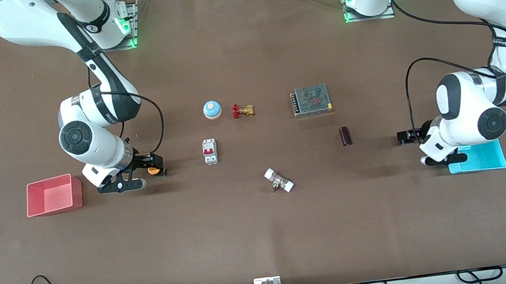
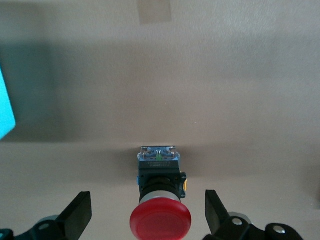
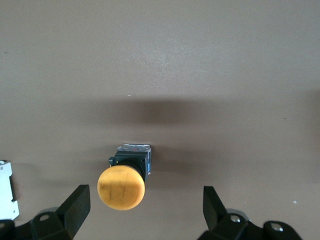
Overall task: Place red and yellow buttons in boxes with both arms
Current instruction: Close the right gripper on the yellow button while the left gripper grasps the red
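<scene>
A: What lies nearest the front camera?

B: A white-ended fitting [image 1: 279,180] lies askew mid-table. Toward the left arm's end sits the cyan box [image 1: 480,157], partly under that arm's wrist; toward the right arm's end, the pink-red box [image 1: 53,195], open side up.

A: And the buttons?

B: The yellow button [image 1: 153,170] lies on its side on the table, beside the pink-red box, toward the table's middle. In the right wrist view its long axis runs from the black base to the cap [image 3: 121,187], and the cap points at the camera. The right gripper [image 3: 142,207] has its fingers spread wide to either side of it, touching nothing.

A: The red one?

B: The red button [image 2: 160,218] also lies on its side, cap toward the wrist camera, base pointing away. The left gripper [image 2: 148,215] straddles it wide open, not gripping. In the front view the arm hides the button; the gripper [image 1: 406,135] sits low beside the cyan box.

A: What else is around?

B: A white breaker [image 1: 210,151] and a dark cylinder [image 1: 345,136] lie level with the grippers. Farther from the camera lie a blue bell [image 1: 212,109], a brass valve [image 1: 243,110] and a metal mesh unit [image 1: 311,100]. Nothing stands between either button and its nearby box.
</scene>
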